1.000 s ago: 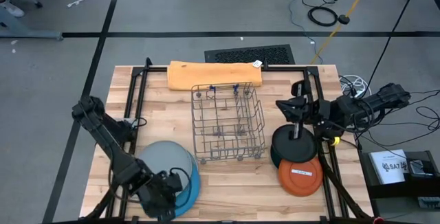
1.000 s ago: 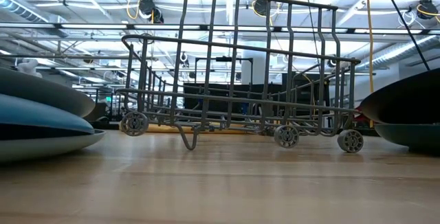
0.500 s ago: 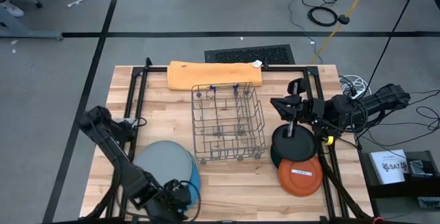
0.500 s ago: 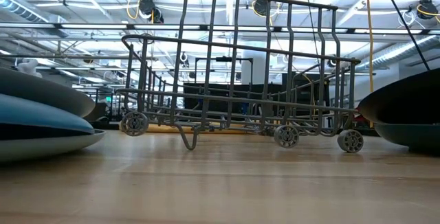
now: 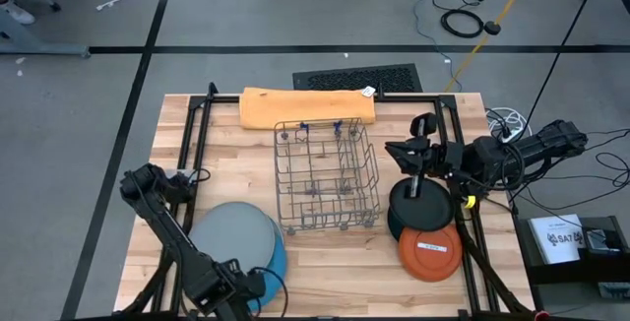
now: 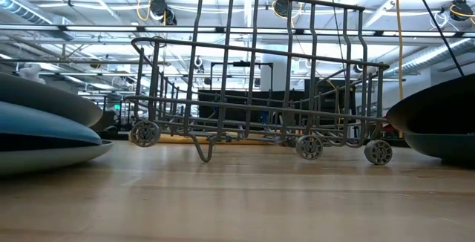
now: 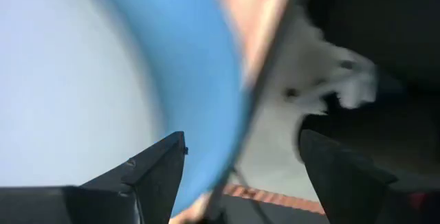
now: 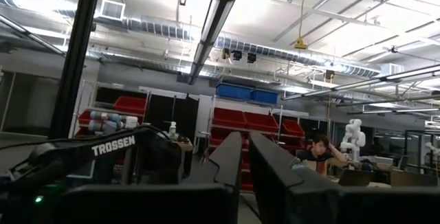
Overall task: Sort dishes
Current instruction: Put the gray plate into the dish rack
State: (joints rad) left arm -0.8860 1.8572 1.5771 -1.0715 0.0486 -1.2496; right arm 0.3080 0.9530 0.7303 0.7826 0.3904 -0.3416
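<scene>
A large grey plate (image 5: 229,234) lies on a large blue plate (image 5: 280,262) at the table's near left. In the low view the grey plate (image 6: 44,99) shows stacked above the blue one (image 6: 41,127). A black plate (image 5: 421,208) sits near right, overlapping the far edge of an orange plate (image 5: 430,251) bearing a white sticker. My left gripper (image 5: 231,296) is open at the near rim of the blue plate. In its wrist view (image 7: 240,176) the blue rim (image 7: 206,93) runs between the fingers, blurred, and touch cannot be told. My right gripper (image 5: 399,151) hovers shut beyond the black plate's far edge, fingers tilted upward.
A wire dish rack (image 5: 327,175) on small wheels stands mid-table between the two stacks. A folded orange cloth (image 5: 307,106) lies along the far edge. Dark frame rails (image 5: 192,139) run down both sides of the wooden table. A person shows far off in the room (image 8: 317,148).
My left gripper has drawn back toward the table's near edge, off the grey plate to the stack's near rim, and its arm has swung with it. My right gripper has shifted slightly toward the table's left. The plates have stayed where they were.
</scene>
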